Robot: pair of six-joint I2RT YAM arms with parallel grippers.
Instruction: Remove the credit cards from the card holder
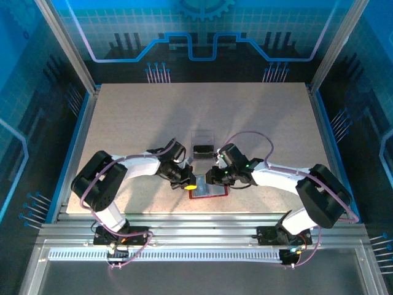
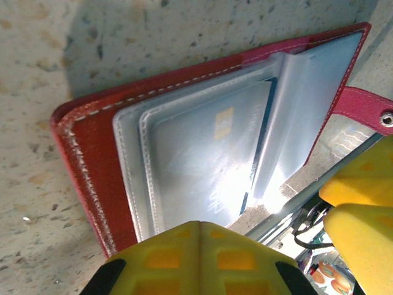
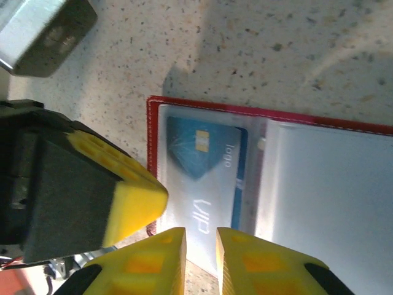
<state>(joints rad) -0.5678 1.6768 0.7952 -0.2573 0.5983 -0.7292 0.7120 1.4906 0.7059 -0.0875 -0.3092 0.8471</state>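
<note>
The wallet lies open flat on the table, near its front edge and between the two arms. Just behind it stands a clear box with something dark inside; I cannot tell what.

Both grippers crowd over the wallet, so from above most of its far edge is hidden. The left gripper sits at the wallet's left corner, its yellow fingers pressed together with nothing visible between them. The right gripper is close beside it. In its own wrist view, the right gripper has its fingers a narrow slit apart, poised over the wallet's edge, and I cannot make out anything pinched there.

Inside the wallet, pale clear pockets overlap. A blue card with a gold chip is tucked in a pocket on one half. The red tab with its snap sticks out at the side.
</note>
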